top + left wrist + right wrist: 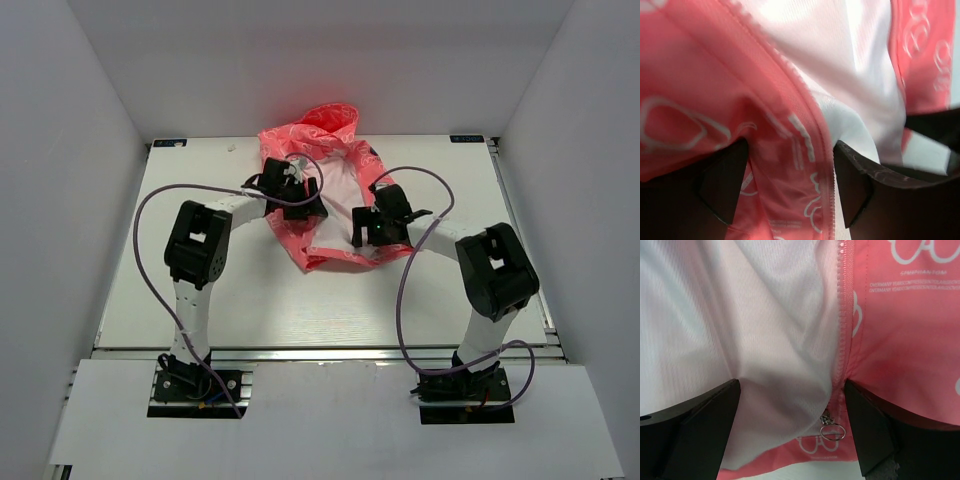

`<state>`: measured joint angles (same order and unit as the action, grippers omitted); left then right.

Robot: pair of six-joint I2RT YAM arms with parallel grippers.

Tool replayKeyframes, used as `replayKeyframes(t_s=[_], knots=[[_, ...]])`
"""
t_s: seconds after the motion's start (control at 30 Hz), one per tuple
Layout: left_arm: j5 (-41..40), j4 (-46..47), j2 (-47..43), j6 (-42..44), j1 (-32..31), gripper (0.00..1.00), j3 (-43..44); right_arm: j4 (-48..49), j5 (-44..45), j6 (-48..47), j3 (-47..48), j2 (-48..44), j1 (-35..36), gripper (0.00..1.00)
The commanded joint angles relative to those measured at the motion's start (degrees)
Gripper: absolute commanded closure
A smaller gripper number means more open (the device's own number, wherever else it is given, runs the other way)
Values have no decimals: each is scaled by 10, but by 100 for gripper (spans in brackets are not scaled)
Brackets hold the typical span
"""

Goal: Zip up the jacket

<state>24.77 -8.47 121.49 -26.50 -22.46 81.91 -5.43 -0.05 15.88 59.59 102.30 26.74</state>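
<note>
Jacket [318, 190] seen unzipped on tabletop [300, 310], white lining [740, 315] exposed. Left end effector [790, 185] held open astride zipper edge [812, 127]; right end effector [790, 430] open, zipper pull [830, 430] between fingers. Zipping judged unstarted.

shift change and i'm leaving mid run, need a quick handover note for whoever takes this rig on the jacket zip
Left gripper: open, jaws either side of the jacket's pink front edge with zipper teeth, nothing clamped.
Right gripper: open at the other front edge; the slider with ring pull lies between its fingers, not held.
Jacket: far middle of the table, front open, white lining showing.
Done: nothing zipped.
Left: join the zipper halves, run the slider along.
</note>
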Motion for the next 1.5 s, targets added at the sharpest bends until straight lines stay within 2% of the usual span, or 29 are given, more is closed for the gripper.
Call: replayKeyframes(t_s=[0.0, 0.1, 0.17, 0.2, 0.27, 0.47, 0.6, 0.7, 0.8, 0.9, 0.97, 1.07, 1.2, 1.23, 1.3, 1.33, 1.47], knots=[[-72, -94, 31, 101, 24, 20, 75, -1, 29, 39, 31, 29, 24, 11], [-97, -136, -4, 124, 30, 13, 99, -18, 85, 59, 46, 16, 24, 11], [-102, -129, -41, 122, 33, 9, 53, -32, 108, 52, 53, -1, 23, 11], [-107, -120, -81, 118, 33, 2, 31, -34, 115, 48, 54, -6, 22, 11], [-113, -98, -115, 96, 35, 2, -27, -40, 117, 38, 48, -16, 18, 11], [-102, -119, -195, 56, 62, 2, -104, -65, 115, 18, 40, -17, 7, 11], [-36, -57, -251, 44, 75, 2, -211, -65, 93, 6, 30, -30, 7, 11], [7, -3, -273, 28, 87, 2, -257, -70, 85, 6, 28, -38, 8, 11], [33, 17, -253, 16, 102, 2, -262, -75, 84, 4, 25, -45, 8, 11], [97, 55, -220, 12, 108, 4, -259, -79, 95, 2, 25, -49, 7, 11], [154, 122, -206, -3, 108, 9, -266, -91, 101, 0, 26, -49, 8, 11], [192, 158, -203, -7, 107, 11, -281, -93, 107, -1, 25, -51, 7, 11], [181, 147, -194, 7, 107, 24, -280, -95, 111, -1, 25, -50, 7, 11], [183, 149, -188, 8, 107, 32, -279, -95, 110, 0, 25, -49, 7, 11], [193, 154, -182, 8, 107, 41, -280, -93, 110, 0, 25, -48, 7, 11], [195, 154, -180, 8, 107, 52, -279, -94, 111, 1, 25, -47, 7, 11], [203, 157, -187, 9, 106, 72, -282, -95, 115, -4, 29, -47, 7, 11]])
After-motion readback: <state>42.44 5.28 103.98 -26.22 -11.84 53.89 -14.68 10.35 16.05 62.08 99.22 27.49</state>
